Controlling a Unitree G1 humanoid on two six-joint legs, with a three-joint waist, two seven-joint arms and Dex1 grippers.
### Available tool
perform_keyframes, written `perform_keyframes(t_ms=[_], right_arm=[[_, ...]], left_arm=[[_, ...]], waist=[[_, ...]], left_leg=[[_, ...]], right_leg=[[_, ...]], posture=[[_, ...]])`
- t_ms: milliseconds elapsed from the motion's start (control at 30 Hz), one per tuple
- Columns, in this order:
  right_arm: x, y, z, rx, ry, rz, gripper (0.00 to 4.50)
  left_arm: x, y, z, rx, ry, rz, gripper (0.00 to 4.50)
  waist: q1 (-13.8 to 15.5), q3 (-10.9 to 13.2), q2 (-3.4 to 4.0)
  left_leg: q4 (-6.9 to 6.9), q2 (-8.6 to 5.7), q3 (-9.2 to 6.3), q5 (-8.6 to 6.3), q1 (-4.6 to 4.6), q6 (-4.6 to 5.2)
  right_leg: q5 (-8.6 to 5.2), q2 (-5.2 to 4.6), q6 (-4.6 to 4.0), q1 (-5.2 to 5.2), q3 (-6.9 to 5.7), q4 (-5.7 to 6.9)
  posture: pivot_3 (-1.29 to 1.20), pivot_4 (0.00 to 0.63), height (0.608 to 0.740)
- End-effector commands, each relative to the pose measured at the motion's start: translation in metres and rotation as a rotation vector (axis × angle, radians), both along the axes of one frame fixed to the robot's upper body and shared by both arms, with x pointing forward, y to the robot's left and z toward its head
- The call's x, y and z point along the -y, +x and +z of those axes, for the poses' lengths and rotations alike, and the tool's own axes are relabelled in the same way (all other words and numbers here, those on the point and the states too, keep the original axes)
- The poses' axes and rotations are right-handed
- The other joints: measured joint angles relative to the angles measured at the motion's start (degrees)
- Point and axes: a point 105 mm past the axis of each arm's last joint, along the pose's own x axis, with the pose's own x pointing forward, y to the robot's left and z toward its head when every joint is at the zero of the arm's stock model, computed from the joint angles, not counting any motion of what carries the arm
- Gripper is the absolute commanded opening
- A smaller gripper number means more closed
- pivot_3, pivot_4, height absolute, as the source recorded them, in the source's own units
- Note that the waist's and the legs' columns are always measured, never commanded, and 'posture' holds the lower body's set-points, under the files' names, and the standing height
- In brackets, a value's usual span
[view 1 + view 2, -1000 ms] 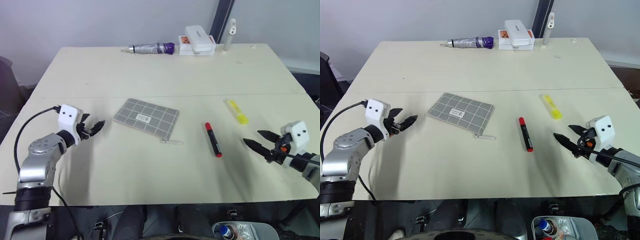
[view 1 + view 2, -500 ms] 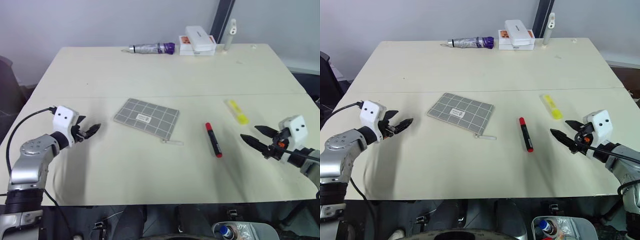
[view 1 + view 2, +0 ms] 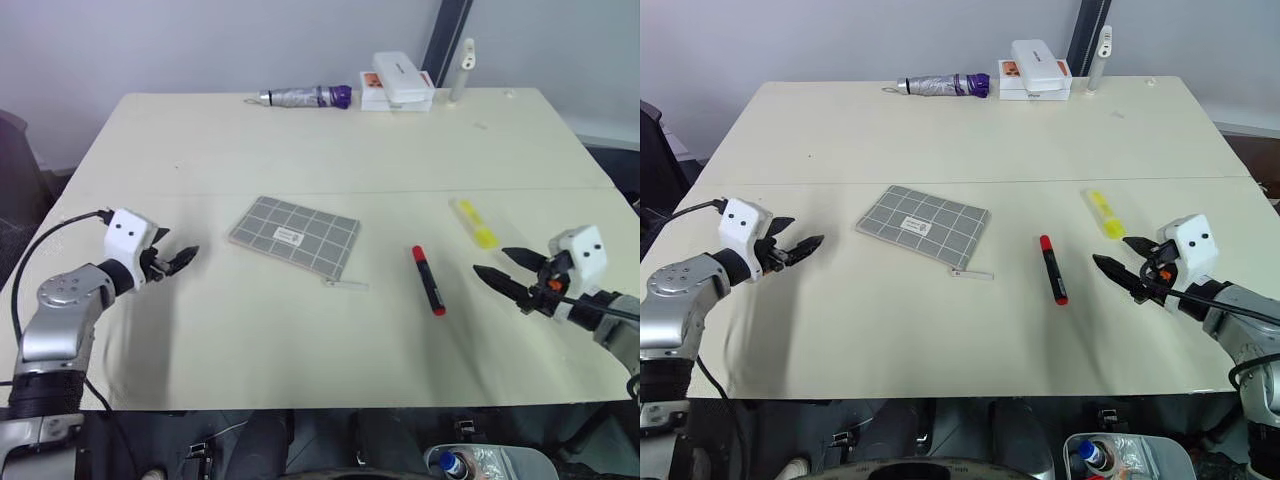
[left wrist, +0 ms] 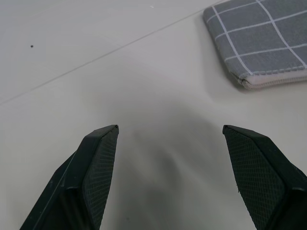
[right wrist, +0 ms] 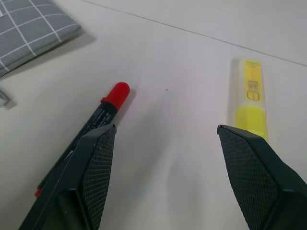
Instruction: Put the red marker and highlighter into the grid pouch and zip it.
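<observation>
While both spread, left gripper [image 3: 176,262], right gripper [image 3: 508,270], seemingly empty.

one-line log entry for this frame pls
left end effector: open, empty | right end effector: open, empty | marker, highlighter: on table | pouch: flat

Left hand [image 3: 178,260] and right hand [image 3: 503,270] hover with fingers spread (apparently empty), pointing inward.

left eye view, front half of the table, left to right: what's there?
left gripper → grid pouch → red marker → highlighter → right gripper
</observation>
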Motion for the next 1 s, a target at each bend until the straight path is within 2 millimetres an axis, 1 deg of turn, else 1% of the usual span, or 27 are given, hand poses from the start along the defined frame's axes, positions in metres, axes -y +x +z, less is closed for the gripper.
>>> perform_keyframes(t_ms=[33, 100, 200, 267, 300, 367, 400, 467, 500, 533, 567, 700, 733, 800, 900, 1000], right_arm=[[-0.007, 0.002, 0.012, 0.044, -0.017, 0.029, 3.48], [-0.007, 0.003, 0.011, 0.045, -0.018, 0.035, 3.48], [-0.007, 0.004, 0.011, 0.052, -0.017, 0.043, 3.48], [-0.008, 0.006, 0.011, 0.058, -0.027, 0.056, 3.48], [-0.011, 0.006, 0.011, 0.058, -0.018, 0.072, 3.24], [-0.02, 0.007, 0.011, 0.059, -0.01, 0.107, 2.75], [-0.024, 0.008, 0.011, 0.059, -0.017, 0.121, 2.29], [-0.034, 0.011, 0.008, 0.053, -0.024, 0.148, 1.17], [-0.038, 0.012, 0.007, 0.052, -0.024, 0.157, 0.75], [-0.042, 0.014, 0.005, 0.05, -0.023, 0.162, 0.13], [-0.047, 0.016, 0.003, 0.049, -0.024, 0.165, 0.05], [-0.073, 0.033, -0.006, 0.076, -0.075, 0.15, 0.05], [-0.076, 0.036, -0.008, 0.08, -0.087, 0.143, 0.05], [-0.095, 0.045, -0.014, 0.075, -0.091, 0.143, 0.05], [-0.124, 0.057, -0.032, 0.016, -0.153, 0.13, 0.05], [-0.142, 0.064, -0.032, 0.013, -0.132, 0.111, 0.05]], left_arm=[[-0.001, 0.003, 0.012, 0.042, 0.032, -0.013, 3.66], [0.0, 0.003, 0.012, 0.039, 0.016, -0.022, 3.66], [-0.003, 0.004, 0.014, 0.05, 0.015, -0.014, 4.47], [-0.002, 0.005, 0.015, 0.057, 0.041, -0.032, 4.47], [-0.002, 0.005, 0.015, 0.061, 0.051, -0.038, 4.49], [-0.005, 0.011, 0.018, 0.096, 0.125, -0.04, 4.5], [-0.006, 0.014, 0.018, 0.111, 0.167, -0.045, 4.5], [-0.004, 0.018, 0.019, 0.132, 0.214, -0.069, 4.5], [-0.004, 0.02, 0.02, 0.138, 0.221, -0.076, 4.5], [-0.003, 0.022, 0.02, 0.145, 0.226, -0.084, 4.5], [-0.002, 0.024, 0.02, 0.153, 0.24, -0.092, 4.5], [0.001, 0.033, 0.018, 0.18, 0.354, -0.139, 4.5], [0.002, 0.035, 0.017, 0.185, 0.371, -0.146, 4.5], [0.004, 0.043, 0.018, 0.211, 0.409, -0.16, 4.5], [0.014, 0.052, 0.016, 0.242, 0.482, -0.22, 4.5], [0.019, 0.059, 0.015, 0.261, 0.532, -0.258, 4.5]], waist=[[0.0, 0.0, 0.0], [0.0, 0.0, 0.0], [0.0, 0.0, 0.0], [0.0, 0.0, 0.0], [0.0, 0.0, 0.0], [0.0, 0.0, 0.0], [0.0, 0.0, 0.0], [0.0, 0.0, -0.01], [0.0, 0.0, -0.01], [0.0, 0.0, -0.01], [0.0, 0.0, -0.01], [-0.2, 0.0, -0.01], [-0.2, 0.0, -0.01], [-0.1, 0.0, -0.02], [-0.2, 0.0, -0.02], [-0.2, 0.0, -0.02]], left_leg=[[0.0, 0.0, 0.0, 0.0, 0.0, 0.0], [0.0, 0.0, -0.01, 0.0, 0.0, 0.0], [0.0, 0.0, 0.0, 0.0, 0.0, 0.0], [0.0, 0.0, 0.0, 0.0, 0.0, 0.0], [0.0, 0.0, 0.0, 0.0, 0.0, 0.0], [0.0, 0.0, 0.0, 0.0, 0.0, 0.0], [0.0, 0.0, 0.0, 0.0, 0.0, 0.0], [0.0, 0.0, 0.0, 0.0, 0.0, 0.0], [0.0, 0.0, 0.0, 0.0, 0.0, 0.0], [0.0, 0.0, 0.0, 0.0, 0.0, 0.0], [0.0, 0.0, 0.0, 0.0, 0.0, 0.0], [0.0, 0.0, -0.01, 0.0, 0.0, 0.0], [-0.01, 0.0, 0.0, 0.0, -0.02, 0.0], [-0.01, -0.01, 0.01, 0.0, -0.08, 0.0], [-0.01, -0.01, 0.02, 0.01, -0.17, -0.01], [0.07, -0.01, 0.01, 0.01, -0.46, -0.01]], right_leg=[[0.0, 0.0, 0.0, 0.0, 0.0, 0.0], [0.0, 0.01, 0.0, 0.0, 0.0, 0.0], [0.0, 0.01, 0.0, 0.0, 0.0, 0.0], [0.0, 0.0, 0.0, 0.0, 0.0, 0.0], [0.0, 0.01, 0.0, 0.0, 0.0, 0.0], [0.0, 0.01, 0.0, 0.0, -0.01, 0.0], [0.0, 0.01, 0.0, -0.01, -0.01, 0.0], [0.0, 0.01, 0.0, -0.01, -0.01, 0.0], [0.0, 0.02, 0.0, -0.02, -0.01, 0.0], [0.0, 0.01, 0.0, -0.01, -0.01, 0.0], [0.0, 0.01, 0.0, -0.02, -0.01, 0.0], [0.0, 0.04, 0.0, -0.04, -0.02, 0.01], [0.0, 0.04, 0.0, -0.08, -0.02, 0.03], [0.0, 0.06, 0.0, -0.15, -0.02, 0.04], [0.0, 0.09, 0.01, -0.32, -0.04, 0.14], [0.01, 0.12, 0.01, -0.62, -0.05, 0.22]], posture=[[0.0, 0.15, 0.74], [0.0, 0.15, 0.74], [0.0, 0.15, 0.74], [0.0, 0.15, 0.74], [0.0, 0.15, 0.74], [0.0, 0.15, 0.74], [0.0, 0.15, 0.74], [0.0, 0.15, 0.74], [0.0, 0.15, 0.74], [0.0, 0.15, 0.74], [0.0, 0.15, 0.74], [0.0, 0.15, 0.74], [0.0, 0.15, 0.74], [0.0, 0.15, 0.74], [0.0, 0.15, 0.74], [0.0, 0.15, 0.74]])
